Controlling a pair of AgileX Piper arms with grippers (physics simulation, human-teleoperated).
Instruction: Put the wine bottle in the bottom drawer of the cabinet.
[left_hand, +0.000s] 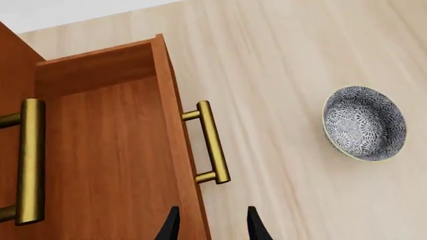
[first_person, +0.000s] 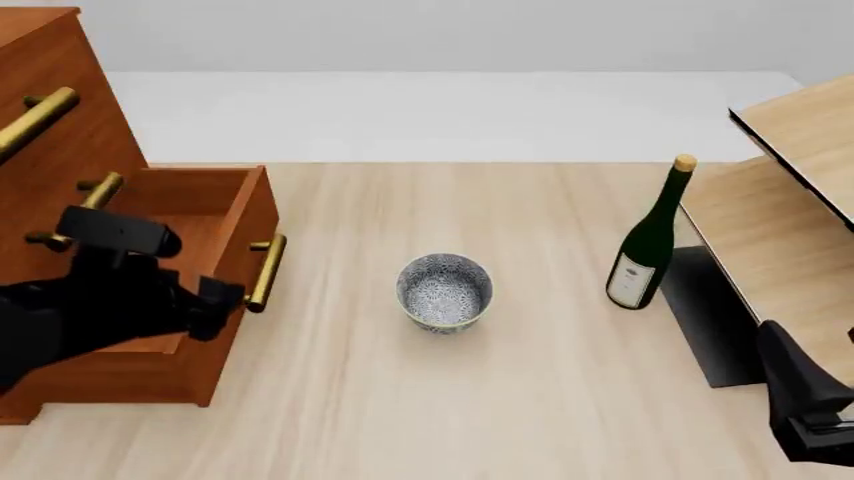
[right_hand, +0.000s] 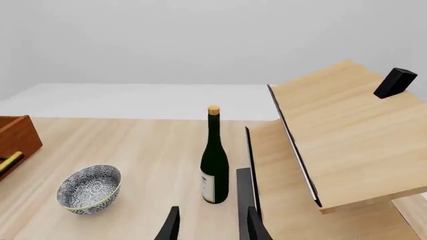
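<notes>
The wine bottle stands upright on the table at the right, just beside the slanted shelf unit; it is dark green with a tan cork and white label. My right gripper is open and empty, some way short of the bottle. At the left stands the cabinet. Its bottom drawer is pulled out, with its brass handle facing the table's middle. My left gripper hangs open above the drawer's front panel, close to the handle, holding nothing.
A patterned blue-and-white bowl sits on the table between drawer and bottle. The pale wooden slanted shelf unit fills the right side, with a dark support beneath it. An upper drawer handle is close to my left gripper.
</notes>
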